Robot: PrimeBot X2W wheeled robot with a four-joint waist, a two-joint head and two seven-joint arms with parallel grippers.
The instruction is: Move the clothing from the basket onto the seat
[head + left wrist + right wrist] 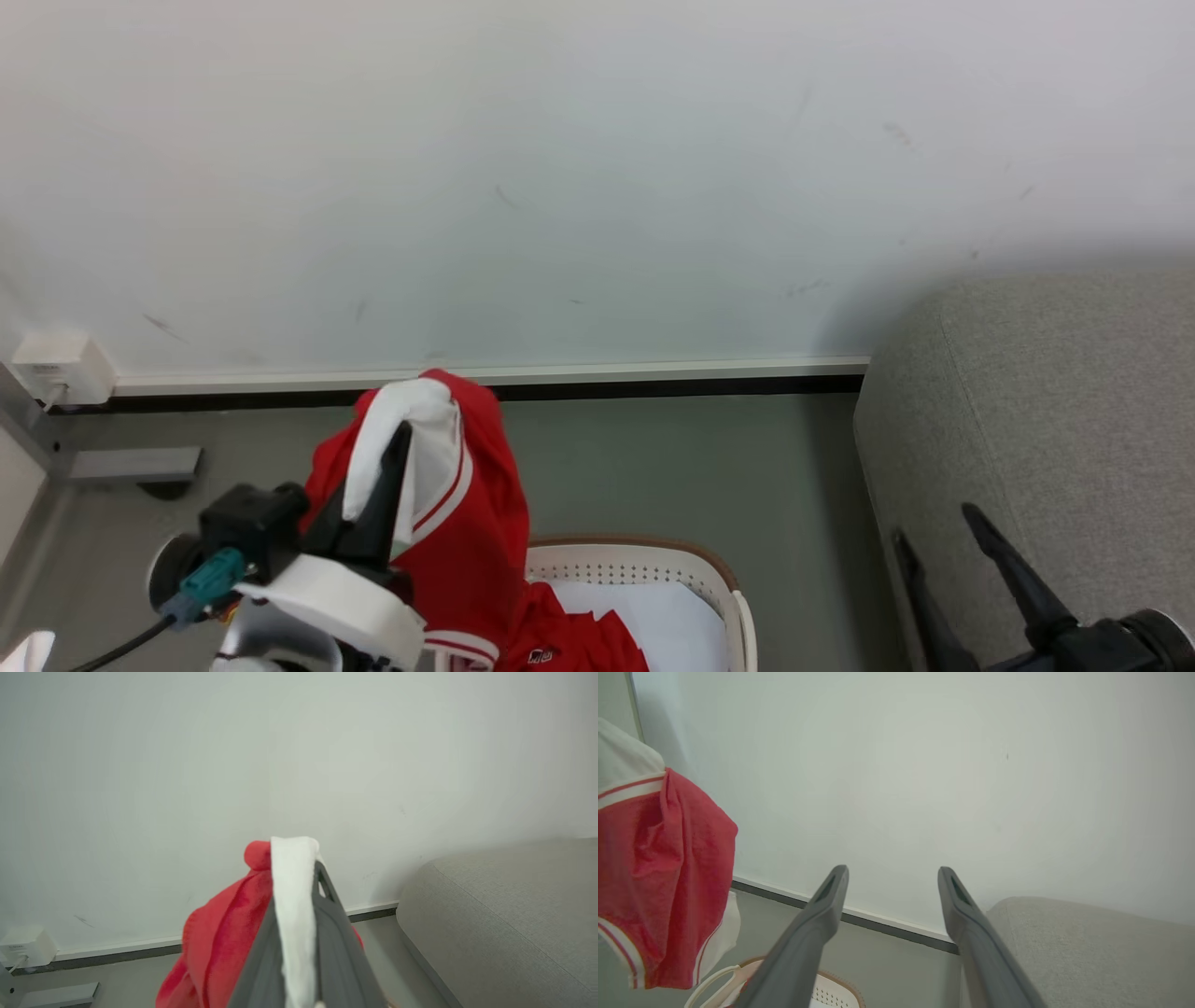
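My left gripper (400,431) is shut on the clothing (471,504), a red garment with white panels, and holds it up above the basket (695,567). In the left wrist view the white fold of the clothing (292,891) is pinched between the dark fingers (334,933). The garment's lower end still hangs into the basket, beside a white sheet. My right gripper (934,523) stands open and empty in front of the grey seat (1055,420). The right wrist view shows the right gripper (892,875) with fingers spread, the hanging clothing (663,872) at left, and the seat (1087,947) at lower right.
A white wall (560,168) with a dark skirting strip runs across the back. A white socket box (61,369) sits on the wall at far left, above a grey bracket (131,464). Grey floor (672,467) lies between the basket and the seat.
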